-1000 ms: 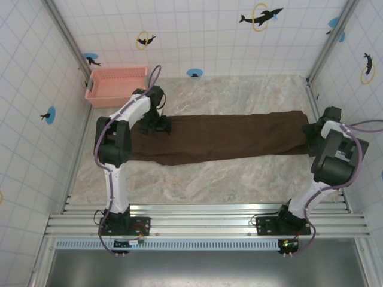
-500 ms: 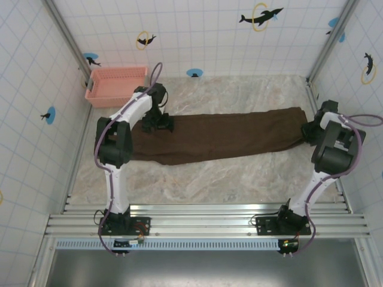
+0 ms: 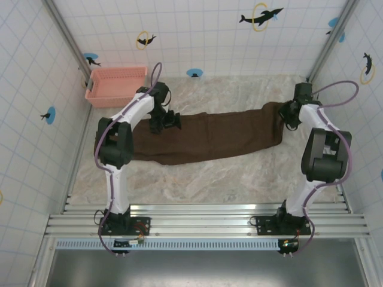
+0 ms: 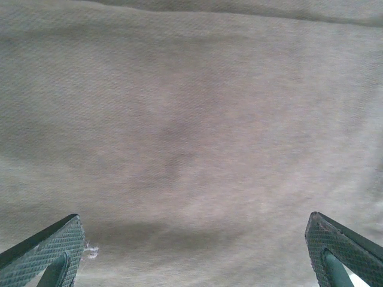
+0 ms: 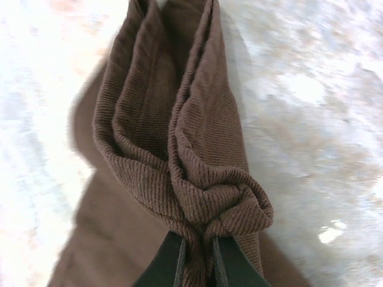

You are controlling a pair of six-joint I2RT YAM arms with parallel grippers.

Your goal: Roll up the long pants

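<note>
A pale marble-patterned table (image 3: 239, 179) carries everything. Across its middle lie the long pants (image 3: 221, 136), dark brown soft cloth trousers stretched lengthwise from the left side to the right, their far-right end bending toward the back of the table. At the back left corner stands a pink slatted plastic basket (image 3: 115, 85), apart from the pants.

The left gripper (image 3: 166, 121) sits over the far edge of the pants near their left end. From the left wrist, its fingers (image 4: 48, 245) stand wide apart with flat cloth (image 4: 191, 131) between them.

The right gripper (image 3: 289, 115) is at the pants' right end. From the right wrist, the gripper (image 5: 196, 242) is clamped on a rolled bunch of ribbed brown cloth (image 5: 197, 149) that trails away over the table.
</note>
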